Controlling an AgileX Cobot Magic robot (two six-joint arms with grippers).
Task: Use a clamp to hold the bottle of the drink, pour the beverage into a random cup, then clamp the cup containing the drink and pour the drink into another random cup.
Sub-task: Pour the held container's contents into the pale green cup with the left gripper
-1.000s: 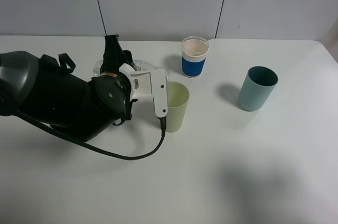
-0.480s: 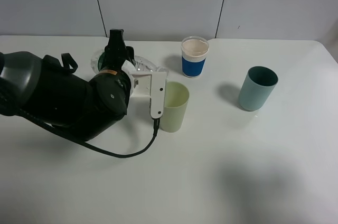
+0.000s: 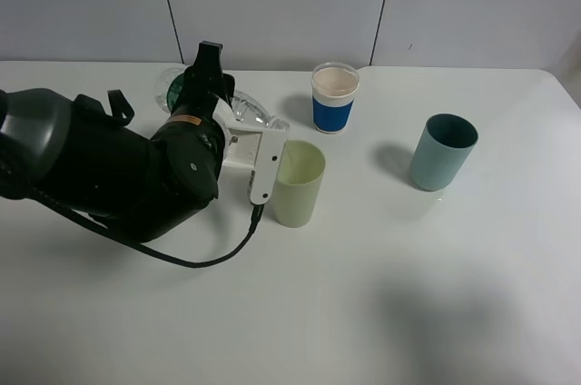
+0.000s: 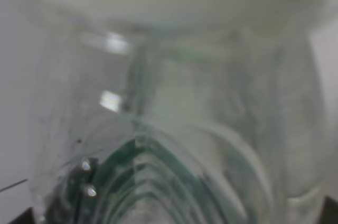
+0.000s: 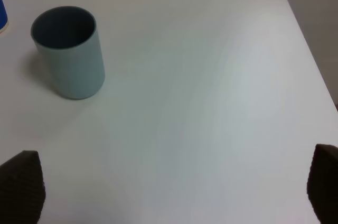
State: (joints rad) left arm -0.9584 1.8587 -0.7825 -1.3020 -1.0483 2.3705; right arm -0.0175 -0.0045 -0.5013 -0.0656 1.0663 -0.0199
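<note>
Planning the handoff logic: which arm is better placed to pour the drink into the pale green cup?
Left. The left end effector is shut on the bottle, tilted just beside the pale green cup. The right end effector is open and empty, near the teal tumbler.

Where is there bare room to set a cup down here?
Free: the whole near strip of the white table, and the gap between the pale green plastic cup and the teal tumbler. Crowded: far left, where the black arm holds the clear green-labelled bottle beside that cup.
</note>
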